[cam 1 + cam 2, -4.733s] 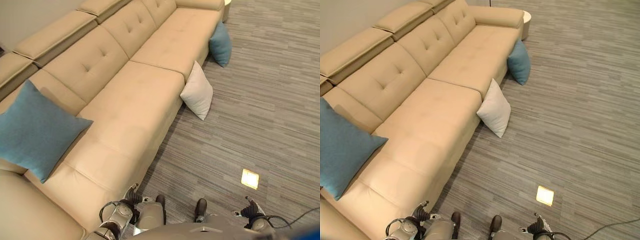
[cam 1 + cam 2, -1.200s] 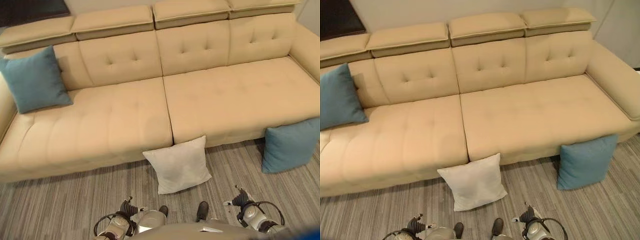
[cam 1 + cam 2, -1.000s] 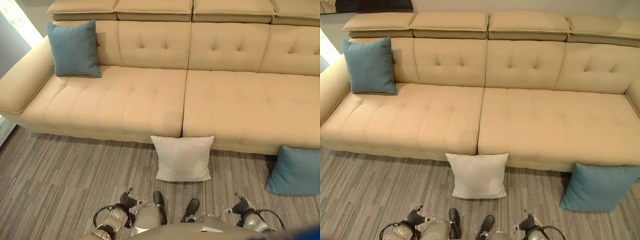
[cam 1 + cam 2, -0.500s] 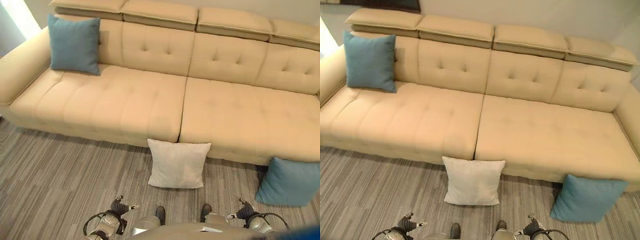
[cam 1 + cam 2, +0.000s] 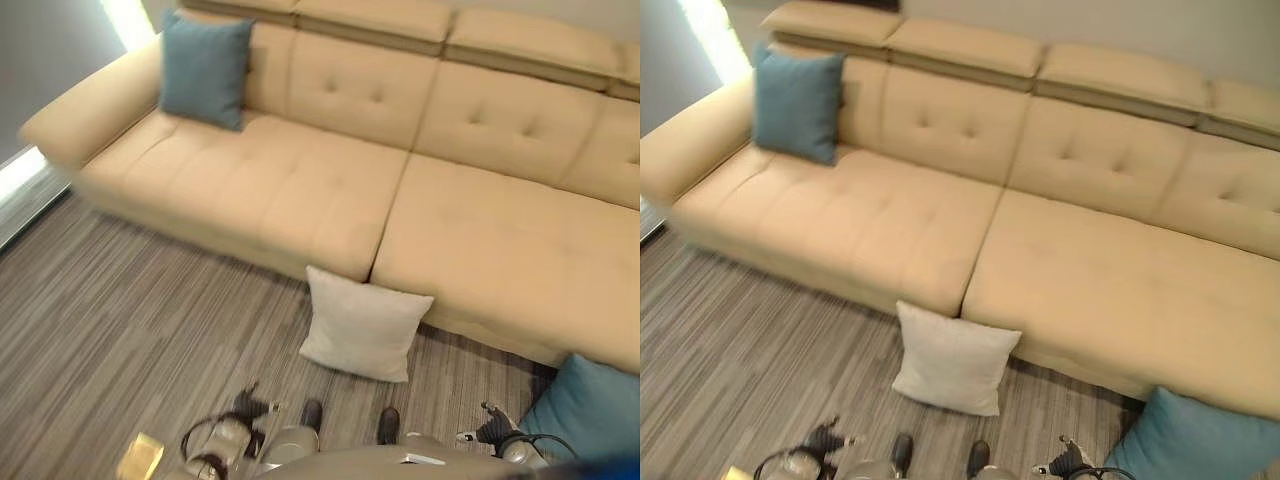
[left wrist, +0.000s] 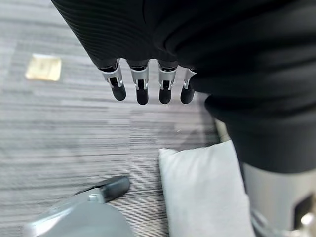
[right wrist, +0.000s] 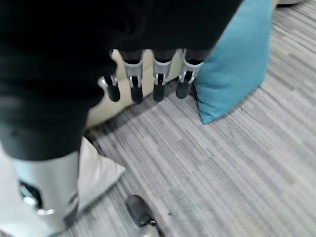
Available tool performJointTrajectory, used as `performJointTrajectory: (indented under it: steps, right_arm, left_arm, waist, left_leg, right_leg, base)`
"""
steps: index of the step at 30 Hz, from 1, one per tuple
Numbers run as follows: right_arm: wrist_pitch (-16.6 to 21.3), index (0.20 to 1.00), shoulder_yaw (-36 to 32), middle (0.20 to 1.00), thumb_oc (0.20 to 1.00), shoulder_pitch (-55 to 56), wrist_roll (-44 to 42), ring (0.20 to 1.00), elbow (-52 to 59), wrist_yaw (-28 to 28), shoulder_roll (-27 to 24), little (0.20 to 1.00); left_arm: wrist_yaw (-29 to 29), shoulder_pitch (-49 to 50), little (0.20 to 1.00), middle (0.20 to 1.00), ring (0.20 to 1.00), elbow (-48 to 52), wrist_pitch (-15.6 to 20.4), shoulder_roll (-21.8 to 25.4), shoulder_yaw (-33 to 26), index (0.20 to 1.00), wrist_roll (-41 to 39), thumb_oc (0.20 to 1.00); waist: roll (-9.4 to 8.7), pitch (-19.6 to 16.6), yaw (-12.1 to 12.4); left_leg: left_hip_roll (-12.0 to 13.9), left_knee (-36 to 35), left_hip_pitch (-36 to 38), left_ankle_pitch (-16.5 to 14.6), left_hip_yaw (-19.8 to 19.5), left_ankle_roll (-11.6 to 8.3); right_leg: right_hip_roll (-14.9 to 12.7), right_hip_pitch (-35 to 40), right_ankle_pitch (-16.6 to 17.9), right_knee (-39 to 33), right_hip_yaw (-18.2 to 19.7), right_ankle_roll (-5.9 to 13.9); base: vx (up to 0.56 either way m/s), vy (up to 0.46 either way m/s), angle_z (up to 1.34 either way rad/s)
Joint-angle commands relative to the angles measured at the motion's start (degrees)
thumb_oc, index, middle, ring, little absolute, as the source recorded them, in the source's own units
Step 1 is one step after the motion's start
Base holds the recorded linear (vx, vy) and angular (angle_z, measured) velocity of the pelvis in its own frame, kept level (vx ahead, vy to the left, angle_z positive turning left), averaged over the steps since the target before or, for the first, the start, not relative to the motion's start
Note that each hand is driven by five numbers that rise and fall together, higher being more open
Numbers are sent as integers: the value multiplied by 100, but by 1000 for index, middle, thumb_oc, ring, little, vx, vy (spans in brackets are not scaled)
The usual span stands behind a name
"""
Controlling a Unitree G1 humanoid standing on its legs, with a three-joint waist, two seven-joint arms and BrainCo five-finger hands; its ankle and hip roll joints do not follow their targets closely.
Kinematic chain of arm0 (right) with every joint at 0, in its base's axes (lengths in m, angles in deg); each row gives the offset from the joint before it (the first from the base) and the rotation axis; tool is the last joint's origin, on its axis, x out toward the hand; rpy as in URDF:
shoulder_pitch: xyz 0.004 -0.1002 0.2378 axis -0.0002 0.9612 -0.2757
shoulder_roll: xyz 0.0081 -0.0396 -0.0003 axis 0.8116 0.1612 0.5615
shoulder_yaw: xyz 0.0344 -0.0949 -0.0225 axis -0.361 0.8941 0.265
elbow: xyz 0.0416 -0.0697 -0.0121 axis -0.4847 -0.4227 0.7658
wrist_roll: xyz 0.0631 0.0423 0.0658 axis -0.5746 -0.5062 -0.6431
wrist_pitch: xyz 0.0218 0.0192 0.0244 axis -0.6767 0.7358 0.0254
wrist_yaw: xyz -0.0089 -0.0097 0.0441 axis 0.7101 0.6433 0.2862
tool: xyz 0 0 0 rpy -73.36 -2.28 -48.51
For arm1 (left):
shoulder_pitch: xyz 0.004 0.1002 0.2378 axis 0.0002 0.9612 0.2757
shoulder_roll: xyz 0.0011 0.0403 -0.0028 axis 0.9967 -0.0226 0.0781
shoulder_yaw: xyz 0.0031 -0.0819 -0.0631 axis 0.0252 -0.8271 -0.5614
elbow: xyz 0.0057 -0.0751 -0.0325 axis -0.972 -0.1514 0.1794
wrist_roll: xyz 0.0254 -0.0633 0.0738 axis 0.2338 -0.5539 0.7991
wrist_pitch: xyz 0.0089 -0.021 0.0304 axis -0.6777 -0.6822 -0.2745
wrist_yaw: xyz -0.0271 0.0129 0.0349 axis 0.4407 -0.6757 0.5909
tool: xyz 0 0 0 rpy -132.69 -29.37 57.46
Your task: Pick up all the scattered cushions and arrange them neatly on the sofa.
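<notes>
White cushion (image 5: 365,325) unmoved against sofa (image 5: 300,190); only the viewpoint swung; left hand (image 6: 143,84), right hand (image 7: 148,81) relaxed, empty, pickup pending

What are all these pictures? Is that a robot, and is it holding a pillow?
Yes, a walking robot. Two pictures come from cameras in its head, looking down. Two come from cameras on its wrists. Its left hand and right hand hang with straight fingers, holding nothing. A white cushion and a blue cushion lean against the front of the beige sofa, standing on the striped grey floor. Another blue cushion already sits on the sofa.
</notes>
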Motion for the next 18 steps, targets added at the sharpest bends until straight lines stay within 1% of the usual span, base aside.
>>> performJointTrajectory:
  steps: [1, 3, 4, 5, 6, 9, 10, 13, 14, 15, 18]
  right_arm:
    - [-12, 1000, 24, 1000, 1000, -29, -213, 1000, 37, -84, -180, 1000]
    - [-31, 1000, 27, 1000, 1000, -42, -215, 1000, 35, -94, -182, 1000]
    - [-31, 1000, 27, 1000, 1000, -42, -215, 1000, 35, -94, -181, 1000]
    - [-44, 1000, -27, 1000, 1000, 9, -205, 1000, 11, -55, -151, 1000]
    - [-50, 1000, -35, 1000, 1000, 1, -190, 1000, 5, -59, -141, 1000]
    - [-66, 1000, 11, 1000, 1000, -34, -165, 1000, 48, -70, -99, 1000]
    - [-69, 1000, 41, 1000, 1000, -75, -150, 1000, 96, -58, -53, 1000]
    - [-61, 1000, 45, 1000, 1000, -98, -159, 1000, 140, -58, -36, 1000]
    - [-66, 1000, 46, 1000, 1000, -105, -146, 1000, 174, -51, -22, 1000]
    - [-59, 1000, 65, 1000, 1000, -147, -133, 1000, 226, -55, -14, 1000]
    - [-22, 1000, 100, 1000, 1000, -184, -101, 1000, 354, -49, -15, 1000]
  left_arm:
    - [-42, 49, 1000, 1000, 1000, -42, 43, -11, 140, 1000, -44, 1000]
    - [-48, 57, 1000, 1000, 1000, -33, 41, 12, 180, 1000, -44, 1000]
    - [-48, 58, 1000, 1000, 1000, -32, 41, 13, 181, 1000, -44, 1000]
    - [-19, 53, 1000, 1000, 1000, -81, 19, 5, 172, 1000, -7, 1000]
    - [-20, 57, 1000, 1000, 1000, -77, 5, 11, 177, 1000, 17, 1000]
    - [-14, 34, 1000, 1000, 1000, -69, 16, 64, 194, 1000, 34, 1000]
    - [-35, 11, 1000, 1000, 1000, -52, 18, 132, 157, 1000, 45, 1000]
    - [-51, 13, 1000, 1000, 1000, -51, 20, 175, 125, 1000, 50, 1000]
    - [-63, 11, 1000, 1000, 1000, -65, 11, 199, 98, 1000, 58, 1000]
    - [-84, 15, 1000, 1000, 1000, -74, 27, 254, 46, 1000, 62, 1000]
    - [-94, 39, 1000, 1000, 1000, -87, 53, 331, -56, 1000, 35, 1000]
  waist:
    - [-44, -35, -21]
    - [-55, -54, 4]
    - [-57, -58, 0]
    - [-6, -157, -42]
    - [-4, -188, -59]
    - [-51, -193, -37]
    - [-84, -172, -23]
    - [-100, -175, -5]
    - [-107, -167, -2]
    - [-87, -116, 8]
    - [-36, -66, 78]
  left_leg:
    - [457, 235, -204, -338, 364, 225]
    - [620, -1, -336, -116, 310, 174]
    - [618, -9, -336, -109, 307, 173]
    - [667, -323, -195, -52, 431, 152]
    - [642, -366, -159, -51, 465, 151]
    - [463, -291, -127, -198, 452, 253]
    - [381, -242, -93, -308, 507, 345]
    - [322, -240, -68, -368, 556, 407]
    - [270, -255, -35, -409, 578, 457]
    - [209, -260, 32, -469, 630, 546]
    - [140, -316, 175, -548, 737, 626]
  right_leg:
    - [-230, 71, -369, 487, 16, 615]
    - [-251, 119, -439, 485, 1, 649]
    - [-252, 117, -442, 487, -3, 648]
    - [-271, 159, -497, 499, -66, 695]
    - [-303, 139, -474, 536, -70, 713]
    - [-499, -18, -371, 847, 104, 812]
    - [-589, -133, -278, 1021, 182, 879]
    - [-656, -237, -206, 1181, 240, 932]
    - [-712, -323, -100, 1318, 264, 966]
    - [-811, -485, 66, 1616, 229, 1004]
    - [-992, -643, 189, 1928, -64, 1009]
  base:
    - [131, 127, 0]
    - [121, 104, 18]
    - [154, 161, 18]
    - [154, 198, 9]
    - [204, 288, 3]
    - [145, 269, -16]
    - [104, 202, -31]
    - [70, 142, -31]
    - [71, 168, -26]
    - [94, 235, -28]
    - [89, 168, -48]
